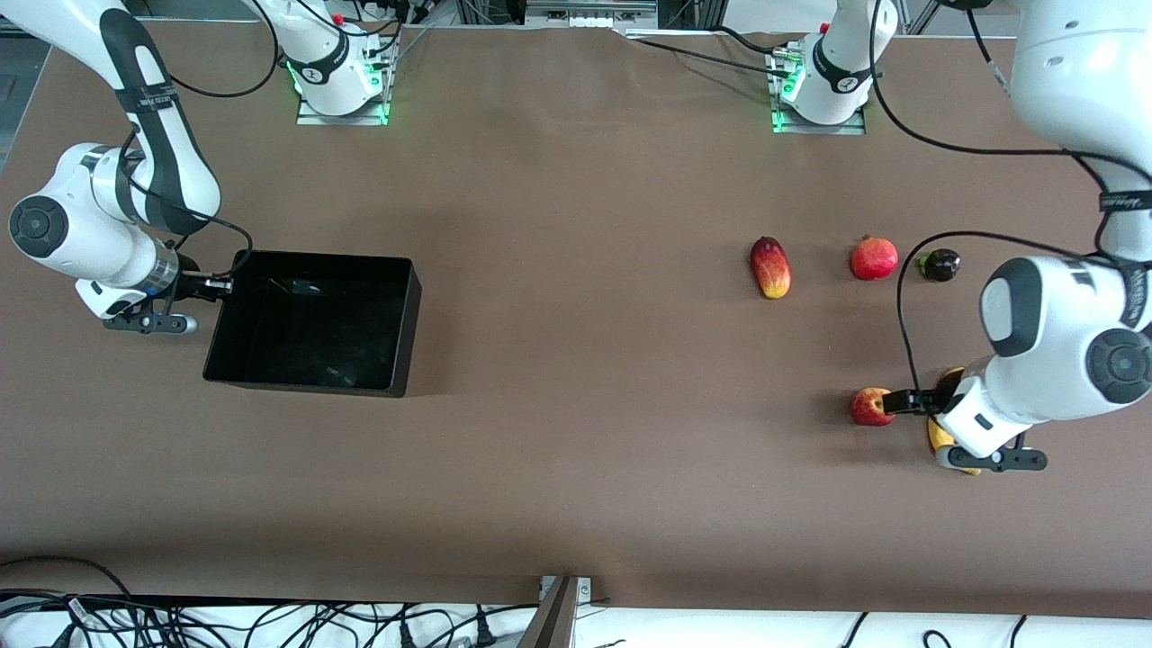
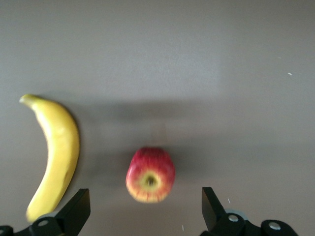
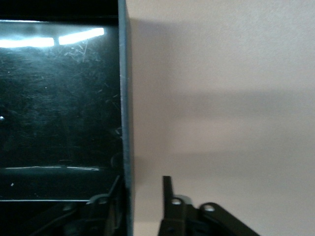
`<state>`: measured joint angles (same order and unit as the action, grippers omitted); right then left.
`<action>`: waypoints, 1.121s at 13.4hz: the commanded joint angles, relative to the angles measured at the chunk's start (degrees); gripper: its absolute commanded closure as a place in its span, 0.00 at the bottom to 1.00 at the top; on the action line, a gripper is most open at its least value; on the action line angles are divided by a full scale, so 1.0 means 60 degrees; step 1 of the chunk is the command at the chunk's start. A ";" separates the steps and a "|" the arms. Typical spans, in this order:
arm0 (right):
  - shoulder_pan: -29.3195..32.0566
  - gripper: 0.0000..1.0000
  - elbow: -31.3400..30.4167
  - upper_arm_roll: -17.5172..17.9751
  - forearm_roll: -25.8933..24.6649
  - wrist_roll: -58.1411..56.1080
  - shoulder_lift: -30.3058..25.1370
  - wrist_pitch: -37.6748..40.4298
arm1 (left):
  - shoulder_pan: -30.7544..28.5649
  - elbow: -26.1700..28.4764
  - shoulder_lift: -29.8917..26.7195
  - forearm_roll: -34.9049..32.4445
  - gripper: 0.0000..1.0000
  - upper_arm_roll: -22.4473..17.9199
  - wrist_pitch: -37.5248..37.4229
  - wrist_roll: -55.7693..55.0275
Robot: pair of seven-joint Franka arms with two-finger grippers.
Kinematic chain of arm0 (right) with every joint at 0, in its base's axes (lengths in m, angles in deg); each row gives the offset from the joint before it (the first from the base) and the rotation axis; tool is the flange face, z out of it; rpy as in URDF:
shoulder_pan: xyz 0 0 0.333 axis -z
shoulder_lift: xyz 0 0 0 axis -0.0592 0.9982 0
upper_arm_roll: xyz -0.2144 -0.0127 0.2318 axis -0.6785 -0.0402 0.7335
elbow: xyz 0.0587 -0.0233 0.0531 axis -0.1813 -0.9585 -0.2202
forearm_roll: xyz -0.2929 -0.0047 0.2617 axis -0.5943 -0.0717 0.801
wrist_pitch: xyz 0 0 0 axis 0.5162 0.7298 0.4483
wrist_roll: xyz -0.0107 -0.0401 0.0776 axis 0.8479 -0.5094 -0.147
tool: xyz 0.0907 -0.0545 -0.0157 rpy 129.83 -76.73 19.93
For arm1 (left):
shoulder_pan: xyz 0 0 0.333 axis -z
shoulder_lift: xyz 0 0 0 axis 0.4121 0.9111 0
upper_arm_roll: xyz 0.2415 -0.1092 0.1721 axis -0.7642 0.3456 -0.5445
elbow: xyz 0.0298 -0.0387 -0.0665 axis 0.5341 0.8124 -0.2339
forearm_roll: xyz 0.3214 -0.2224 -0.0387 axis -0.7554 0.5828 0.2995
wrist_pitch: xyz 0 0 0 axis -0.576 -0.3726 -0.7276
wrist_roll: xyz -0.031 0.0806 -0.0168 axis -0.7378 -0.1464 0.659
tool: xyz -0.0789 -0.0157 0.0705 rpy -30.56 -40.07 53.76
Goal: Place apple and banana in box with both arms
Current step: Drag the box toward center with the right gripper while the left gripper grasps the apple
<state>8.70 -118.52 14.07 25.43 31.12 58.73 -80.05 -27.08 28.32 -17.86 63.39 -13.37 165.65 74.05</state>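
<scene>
White jointed arms (image 1: 1053,351), dark grey joint caps and bands, black cables looping along links, black two-finger grippers (image 1: 900,401), silver screws on finger mounts, green lights at bases (image 1: 342,85), small black markings

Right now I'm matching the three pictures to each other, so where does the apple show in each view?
Front view: the apple lies on the table toward the left arm's end, at the left gripper.
Left wrist view: the apple sits low in the picture's middle, between the open fingers.
Right wrist view: not in it.
Shared landmark: the banana beside the apple.
</scene>
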 commanded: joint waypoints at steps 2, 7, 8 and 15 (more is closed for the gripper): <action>0.0111 1.00 0.0070 0.0043 0.0173 0.0137 -0.0029 -0.0056 | 0.0003 0.0104 0.0666 0.0126 0.00 -0.0017 0.0837 0.0263; -0.0006 1.00 0.1193 0.0671 0.0173 0.0500 -0.0630 0.1635 | -0.0041 0.0848 0.0916 -0.0019 0.00 -0.0017 0.1552 0.0263; -0.0021 1.00 0.1837 0.0905 0.0173 0.1156 -0.0587 0.2833 | -0.0041 0.1083 0.0916 -0.0063 0.00 -0.0017 0.1802 0.0263; -0.2914 1.00 0.4769 0.1860 0.0948 0.5667 0.0348 0.4779 | -0.0114 0.1774 0.0872 -0.0079 0.78 -0.0017 0.2522 0.0161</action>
<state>-2.35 -95.63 25.57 28.96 58.43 56.68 -52.70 -27.41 37.79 -11.31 63.38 -13.51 180.28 74.41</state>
